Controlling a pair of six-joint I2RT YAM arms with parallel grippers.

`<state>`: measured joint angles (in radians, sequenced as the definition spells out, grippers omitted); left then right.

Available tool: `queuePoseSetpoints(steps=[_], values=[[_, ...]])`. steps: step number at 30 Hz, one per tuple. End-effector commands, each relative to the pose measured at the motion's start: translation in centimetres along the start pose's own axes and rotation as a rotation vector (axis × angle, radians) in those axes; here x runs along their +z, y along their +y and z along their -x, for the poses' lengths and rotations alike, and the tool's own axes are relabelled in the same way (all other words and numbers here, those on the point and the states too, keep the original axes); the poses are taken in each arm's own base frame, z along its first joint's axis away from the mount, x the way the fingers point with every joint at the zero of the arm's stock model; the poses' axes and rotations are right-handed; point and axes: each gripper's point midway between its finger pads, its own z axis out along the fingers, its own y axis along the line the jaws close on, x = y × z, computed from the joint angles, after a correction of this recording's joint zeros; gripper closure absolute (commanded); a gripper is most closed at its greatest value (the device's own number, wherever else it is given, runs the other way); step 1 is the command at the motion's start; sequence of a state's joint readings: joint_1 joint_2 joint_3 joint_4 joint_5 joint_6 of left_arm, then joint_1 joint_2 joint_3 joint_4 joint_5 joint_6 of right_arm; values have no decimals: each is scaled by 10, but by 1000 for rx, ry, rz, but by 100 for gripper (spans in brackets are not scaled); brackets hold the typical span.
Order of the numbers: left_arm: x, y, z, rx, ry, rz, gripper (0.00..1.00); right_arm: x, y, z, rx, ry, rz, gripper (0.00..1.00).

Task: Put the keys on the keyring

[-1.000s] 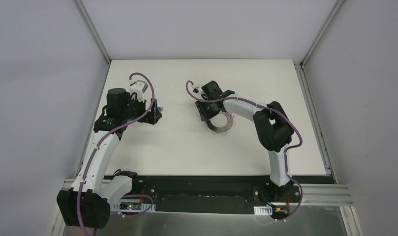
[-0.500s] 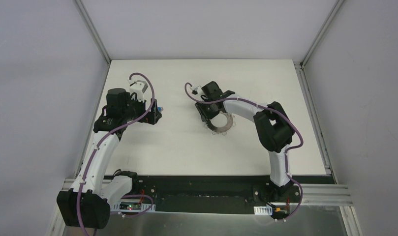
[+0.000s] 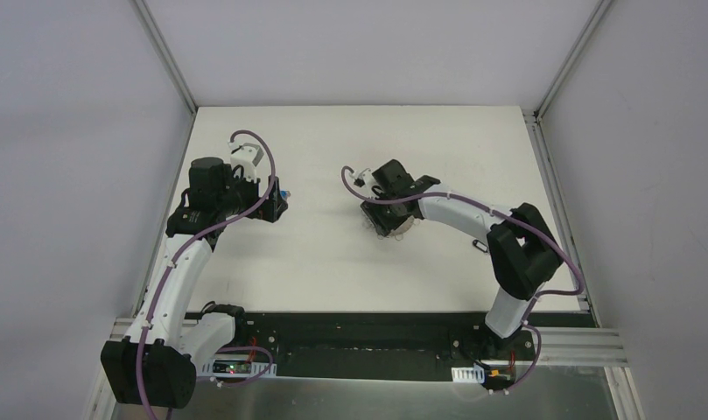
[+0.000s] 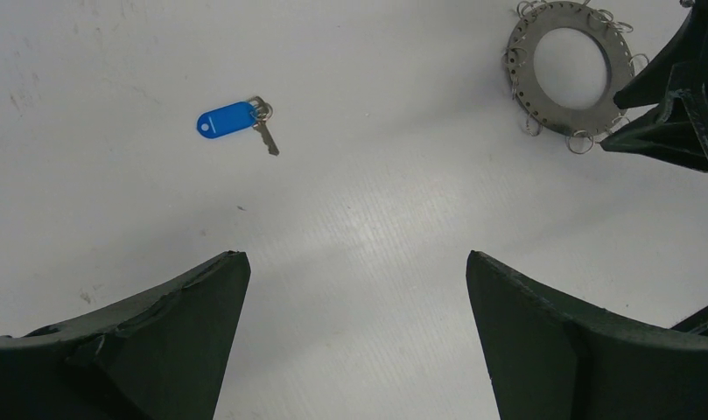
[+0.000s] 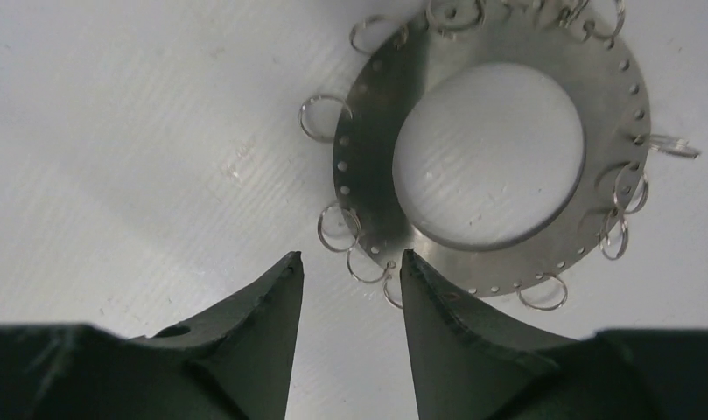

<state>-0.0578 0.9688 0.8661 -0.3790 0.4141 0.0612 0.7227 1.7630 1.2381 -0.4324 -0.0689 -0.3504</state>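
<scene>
**Right gripper re-aimed at the ring.** A white table (image 3: 332,271) between pale grey walls (image 3: 61,131) carries the scene. The right gripper (image 5: 350,258) stands over the middle of the table with its jaws partly apart and nothing held. Its tips bracket one small wire loop (image 5: 368,267) on the rim of the flat grey metal keyring (image 5: 363,175), which lies flat. Whether the tips touch the table cannot be told.

Since a second ago the right arm has swung its elbow toward the right edge. The gripper now hides most of the ring from overhead, and the ring lies in much the same spot. The swing has uncovered a small dark item (image 3: 481,248) near the right edge. It is too small to identify, but may be the black key.

The left gripper (image 4: 354,258) hangs fully open and empty over the left half, unmoved. The small silver key with a blue plastic tag lies loose beyond it, well apart from the ring.

The change looks like a fresh approach to a loop. No key is yet attached.
</scene>
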Motion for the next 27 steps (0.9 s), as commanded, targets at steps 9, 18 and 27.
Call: queuePoseSetpoints(steps=[9,18,27], values=[[3,-8,7,22,-36,-46,0,-1,-3,-15,14,57,-21,55],[0,-9,8,27,-48,-50,0,11,1,-12,22,84,11,58],[0,-10,9,29,-49,-54,0,20,5,-15,32,101,35,63]])
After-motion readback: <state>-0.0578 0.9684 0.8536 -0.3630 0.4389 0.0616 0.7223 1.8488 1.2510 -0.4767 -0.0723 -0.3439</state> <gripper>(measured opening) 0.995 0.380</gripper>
